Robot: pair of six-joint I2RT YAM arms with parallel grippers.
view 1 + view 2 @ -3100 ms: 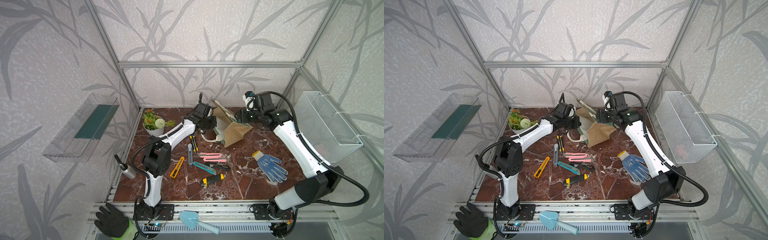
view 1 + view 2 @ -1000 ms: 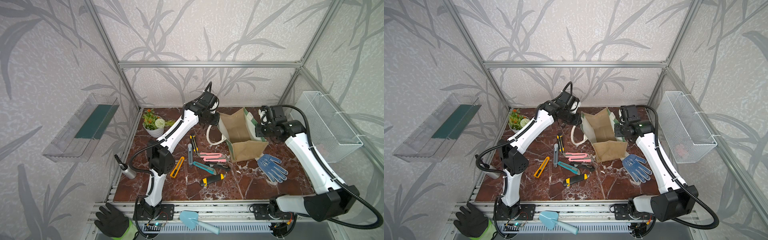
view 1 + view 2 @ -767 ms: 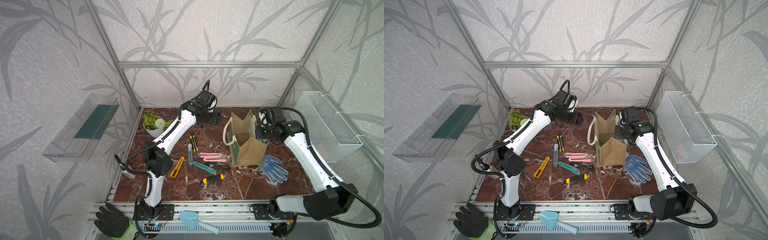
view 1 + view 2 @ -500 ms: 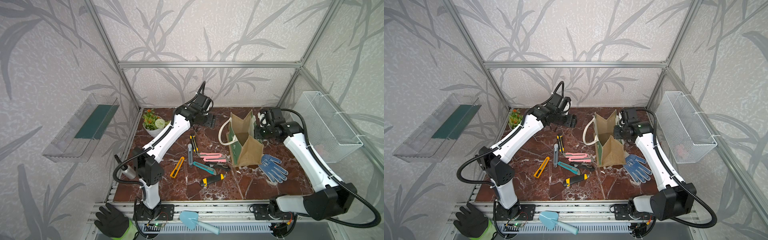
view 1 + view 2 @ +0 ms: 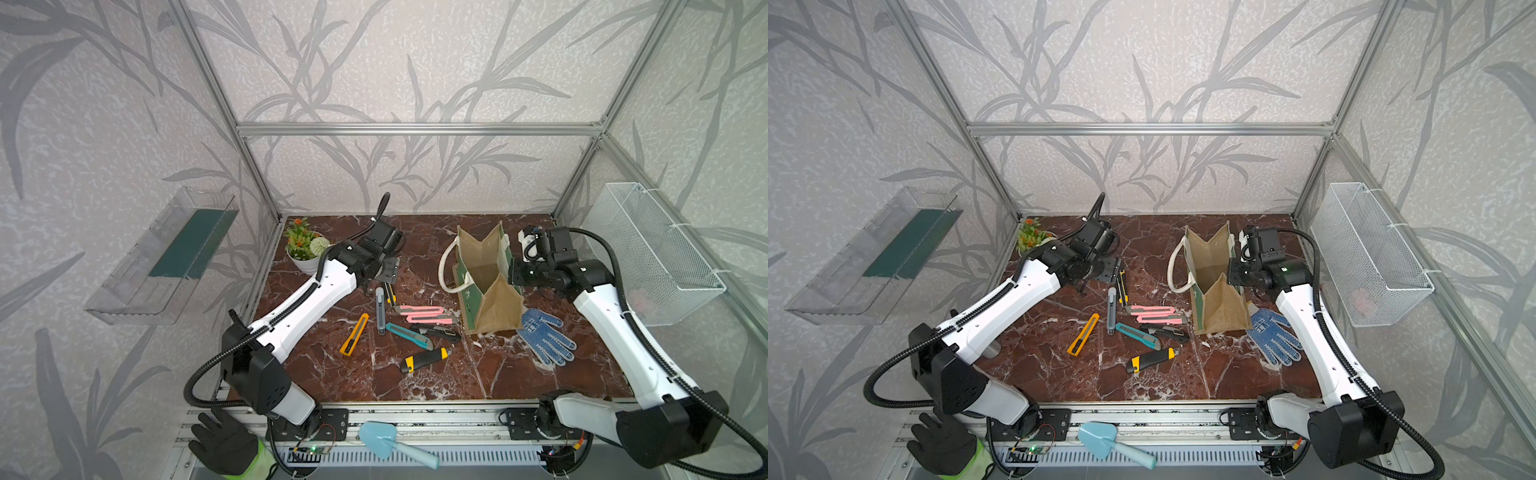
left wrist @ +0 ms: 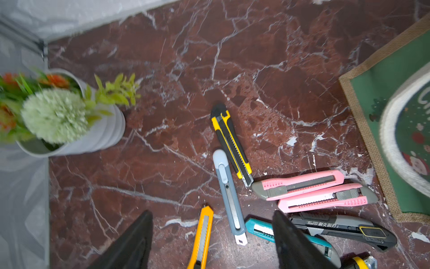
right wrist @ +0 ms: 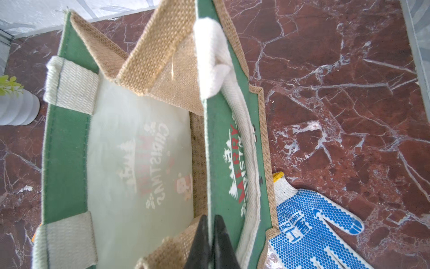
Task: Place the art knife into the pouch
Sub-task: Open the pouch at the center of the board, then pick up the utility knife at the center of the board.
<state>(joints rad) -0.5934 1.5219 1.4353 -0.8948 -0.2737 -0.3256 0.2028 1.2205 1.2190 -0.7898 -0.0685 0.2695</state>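
The pouch (image 5: 486,286) (image 5: 1214,291) stands upright and open at the back right of the table, its white lining (image 7: 139,151) showing. My right gripper (image 7: 210,233) (image 5: 513,272) is shut on the pouch's green right wall at the rim. Several art knives lie left of the pouch: a grey one (image 6: 229,195) (image 5: 379,307), a yellow-black one (image 6: 231,144), two pink ones (image 6: 297,185), an orange one (image 6: 202,235) and a teal one (image 6: 260,229). My left gripper (image 6: 211,233) (image 5: 388,268) hangs open and empty above the grey and orange knives.
A potted plant (image 5: 305,245) stands at the back left. A blue-dotted glove (image 5: 544,338) lies just right of the pouch. A black-yellow knife (image 5: 424,359) lies nearer the front. A wire basket (image 5: 652,253) hangs on the right wall, a clear shelf (image 5: 162,257) on the left.
My left gripper has let go of the pouch, opened and swung left over the knives. The pouch, held by my right gripper, has narrowed and stands upright.
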